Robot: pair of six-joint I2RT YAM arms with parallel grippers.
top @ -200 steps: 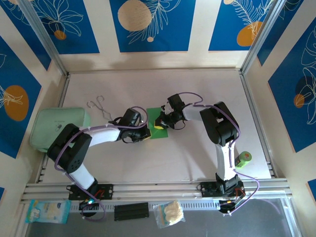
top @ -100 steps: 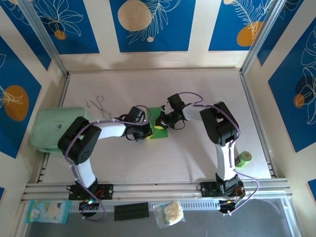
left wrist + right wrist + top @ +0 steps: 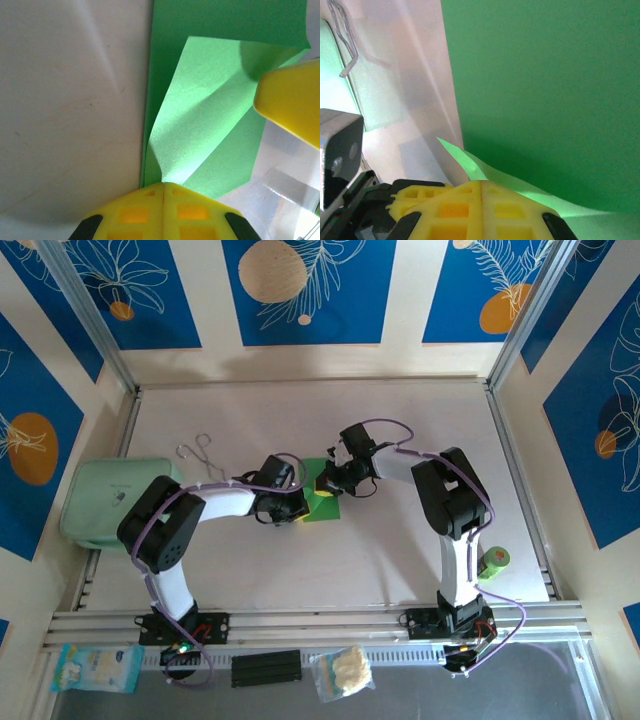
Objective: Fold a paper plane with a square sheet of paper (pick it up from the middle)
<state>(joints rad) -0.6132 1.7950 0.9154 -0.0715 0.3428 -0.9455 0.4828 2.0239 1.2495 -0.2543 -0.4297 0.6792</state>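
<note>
The square sheet of paper (image 3: 324, 504) lies bright green on the table between the two arms. My left gripper (image 3: 294, 508) is at its left edge, shut on a paler raised flap (image 3: 200, 125); the flap runs into the closed yellow jaws (image 3: 164, 184). From the other side my right gripper (image 3: 326, 484) is shut on a lifted corner of the same sheet (image 3: 545, 90), with its jaws (image 3: 481, 182) pressed together. One right fingertip (image 3: 292, 100) shows in the left wrist view. The paper plane is out of view.
A pale mint-green pouch (image 3: 110, 498) sits at the table's left edge. Metal tongs (image 3: 200, 455) lie behind the left arm. A small green roll (image 3: 493, 561) stands at the right front. Packets (image 3: 340, 670) lie below the front rail.
The left arm's elbow has swung and its gripper has edged right, closer to the sheet. The right wrist has shifted slightly toward the back. Both grippers stay shut.
</note>
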